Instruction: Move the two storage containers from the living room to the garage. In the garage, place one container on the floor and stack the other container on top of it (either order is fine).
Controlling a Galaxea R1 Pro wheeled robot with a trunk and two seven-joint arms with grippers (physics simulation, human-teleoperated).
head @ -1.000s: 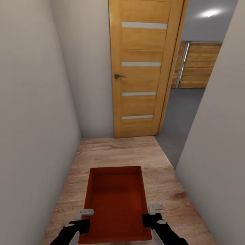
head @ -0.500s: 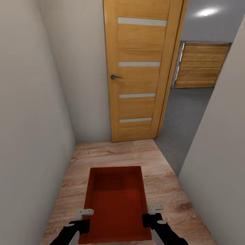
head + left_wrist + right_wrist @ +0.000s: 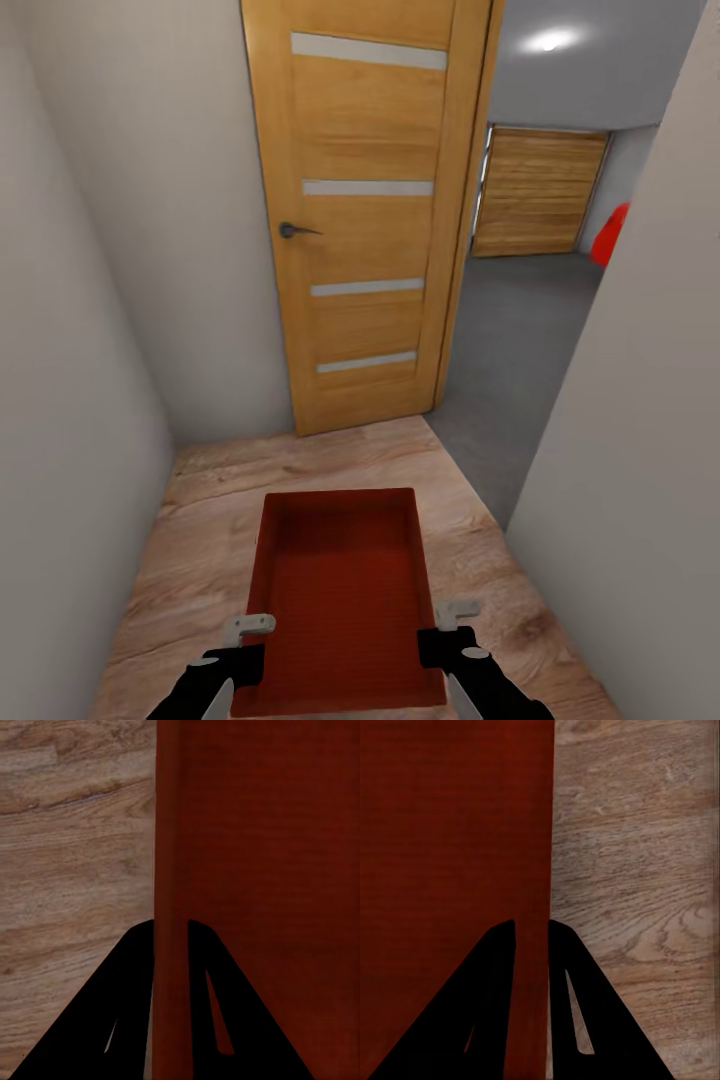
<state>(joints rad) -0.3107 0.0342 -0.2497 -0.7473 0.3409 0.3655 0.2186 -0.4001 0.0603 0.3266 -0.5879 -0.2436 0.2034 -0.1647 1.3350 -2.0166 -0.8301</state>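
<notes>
My left end effector (image 3: 248, 640) is clamped on the left wall of the storage container (image 3: 340, 590), one finger inside and one outside; my right end effector (image 3: 448, 625) pinches the right wall the same way. The orange-red bin hangs between them, open top up, above the light wood plank floor (image 3: 220, 500) of a narrow hallway. Ahead stands a wooden door (image 3: 365, 210) with a dark handle. To its right an opening shows grey concrete floor (image 3: 520, 330), a wooden-slat door (image 3: 540, 190) and a sliver of red car (image 3: 610, 235).
</notes>
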